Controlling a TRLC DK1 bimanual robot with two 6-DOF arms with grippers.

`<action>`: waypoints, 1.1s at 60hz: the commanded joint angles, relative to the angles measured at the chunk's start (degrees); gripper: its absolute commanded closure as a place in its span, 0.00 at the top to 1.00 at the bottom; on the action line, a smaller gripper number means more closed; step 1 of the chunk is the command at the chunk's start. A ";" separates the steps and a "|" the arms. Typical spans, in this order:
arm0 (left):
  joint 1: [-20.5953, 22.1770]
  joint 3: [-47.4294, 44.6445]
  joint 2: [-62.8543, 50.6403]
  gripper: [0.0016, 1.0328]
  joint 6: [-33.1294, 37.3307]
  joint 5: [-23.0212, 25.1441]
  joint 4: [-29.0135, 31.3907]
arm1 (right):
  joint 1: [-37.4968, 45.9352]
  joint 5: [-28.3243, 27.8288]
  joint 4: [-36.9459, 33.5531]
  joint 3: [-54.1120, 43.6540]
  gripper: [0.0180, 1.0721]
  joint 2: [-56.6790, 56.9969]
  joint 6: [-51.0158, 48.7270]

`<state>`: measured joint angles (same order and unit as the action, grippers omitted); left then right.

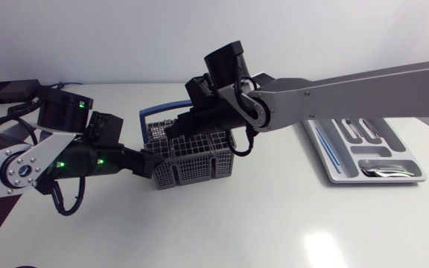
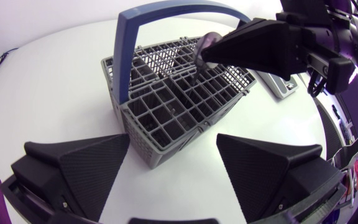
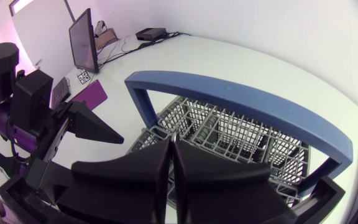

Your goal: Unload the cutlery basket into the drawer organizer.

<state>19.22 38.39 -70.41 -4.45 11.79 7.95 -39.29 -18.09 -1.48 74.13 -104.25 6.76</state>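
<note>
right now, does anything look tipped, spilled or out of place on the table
Nothing stands out: the basket stands upright on the table, the organizer lies flat with cutlery in its slots, nothing spilled. The right gripper holds a utensil over the basket.

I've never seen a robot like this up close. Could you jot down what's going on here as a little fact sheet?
Basket: grey cutlery basket with a blue handle, mid-table
Left gripper: open, its fingers on either side of the basket's corner
Right gripper: reached into the basket, shut on a shiny piece of cutlery
Organizer: grey drawer organizer to the robot's right
Sorted so far: some cutlery lies in the organizer
</note>
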 commanded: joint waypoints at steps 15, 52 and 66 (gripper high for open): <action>0.38 -1.65 2.12 0.95 -0.39 0.42 1.37 | 1.49 -4.06 0.86 -1.00 0.05 2.38 -6.76; 1.26 -1.65 3.35 0.95 -0.39 -0.54 2.60 | 3.69 -10.48 -3.01 0.84 0.05 5.19 -13.53; 1.26 -1.57 3.53 0.95 -0.39 -0.72 3.13 | 3.16 -10.48 -3.36 0.14 0.05 7.65 -14.76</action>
<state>20.08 37.80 -67.85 -4.45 11.51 10.59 -35.88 -28.38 -4.34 74.15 -97.73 -6.72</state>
